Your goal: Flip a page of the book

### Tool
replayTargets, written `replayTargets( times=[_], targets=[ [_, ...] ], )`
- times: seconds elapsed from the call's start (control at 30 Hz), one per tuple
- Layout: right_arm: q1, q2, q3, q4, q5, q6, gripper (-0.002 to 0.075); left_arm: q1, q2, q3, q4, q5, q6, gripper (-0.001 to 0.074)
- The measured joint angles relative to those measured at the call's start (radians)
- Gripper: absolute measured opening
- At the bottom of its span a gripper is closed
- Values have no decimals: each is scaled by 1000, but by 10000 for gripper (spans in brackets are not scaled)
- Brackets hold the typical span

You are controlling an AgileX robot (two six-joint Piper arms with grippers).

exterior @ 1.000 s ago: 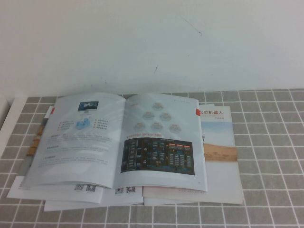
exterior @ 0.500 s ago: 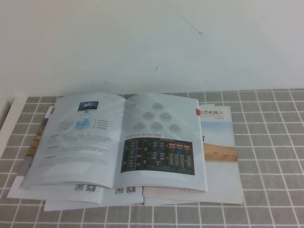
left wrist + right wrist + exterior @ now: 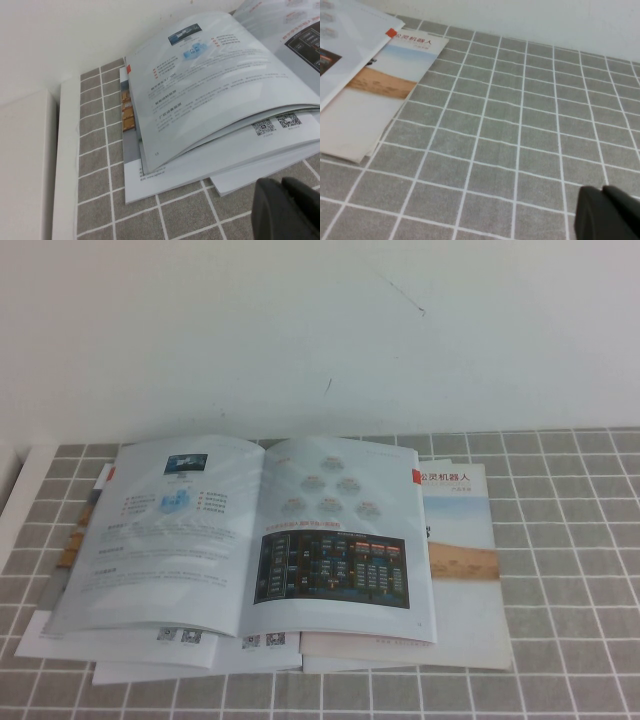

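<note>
An open book lies near the tiled surface's left edge, while the left hand and right hand, both pinched together, hover empty.

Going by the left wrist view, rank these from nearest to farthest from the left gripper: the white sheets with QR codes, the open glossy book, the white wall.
The shut left gripper sits low over the grey tiles, off the stack's corner.
1. White sheets with QR codes, jutting out from under the book, nearest to the gripper.
2. Open glossy book, lying on top of those sheets.
3. White wall, behind the whole stack.
</note>
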Motion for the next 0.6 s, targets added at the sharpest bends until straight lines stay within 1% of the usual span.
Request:
replayTargets(
  times=[0.07, 0.17, 0.27, 0.43, 0.5, 0.6],
  targets=[
    [0, 0, 0, 0, 0, 0, -3, 7, 0, 0, 0, 0, 0, -3],
    [0, 0, 0, 0, 0, 0, -3, 56, 0, 0, 0, 0, 0, -3],
    [-19, 0, 0, 0, 0, 0, -3, 144, 0, 0, 0, 0, 0, -3],
    [-123, 0, 0, 0, 0, 0, -3, 323, 0, 0, 0, 0, 0, -3],
    [-140, 0, 0, 0, 0, 0, -3, 352, 0, 0, 0, 0, 0, -3],
    [-146, 0, 0, 0, 0, -11, -3, 356, 0, 0, 0, 0, 0, -3]
  ],
)
